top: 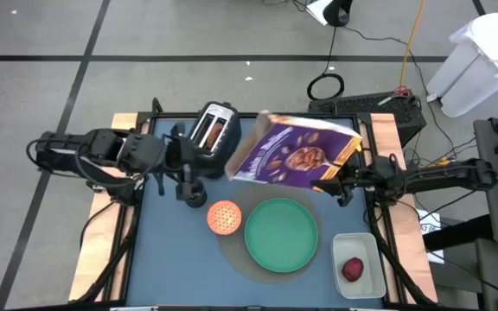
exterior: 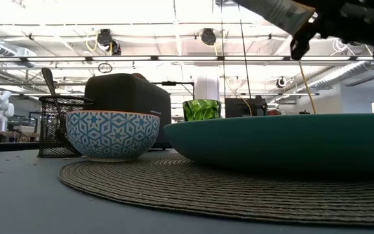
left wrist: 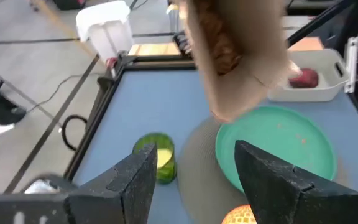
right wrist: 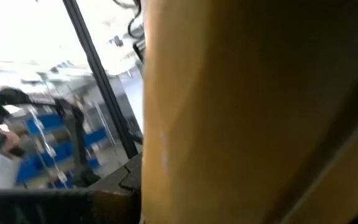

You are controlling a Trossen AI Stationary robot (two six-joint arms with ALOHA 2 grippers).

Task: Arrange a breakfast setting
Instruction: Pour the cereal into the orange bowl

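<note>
The cereal box (top: 296, 153), purple with a picture of brown cereal on its face, hangs tilted above the back of the desk (top: 171, 259) in the upper middle of the high view. Your right end effector (top: 335, 184) grips it at its lower right corner, the arm reaching in level from the right edge. Your left end effector (top: 190, 183) sits at the left, beside the toaster (top: 214, 130), fingers (left wrist: 127, 180) spread apart and empty. Below the box the green plate (top: 281, 233) lies on a round woven mat (exterior: 174, 185), with the orange bowl (top: 224, 217) just off its left rim. The white tub (top: 355, 263) with a dark-red fruit (top: 353, 269) fills the lower right corner. Bare desk lies open at the lower left.
</note>
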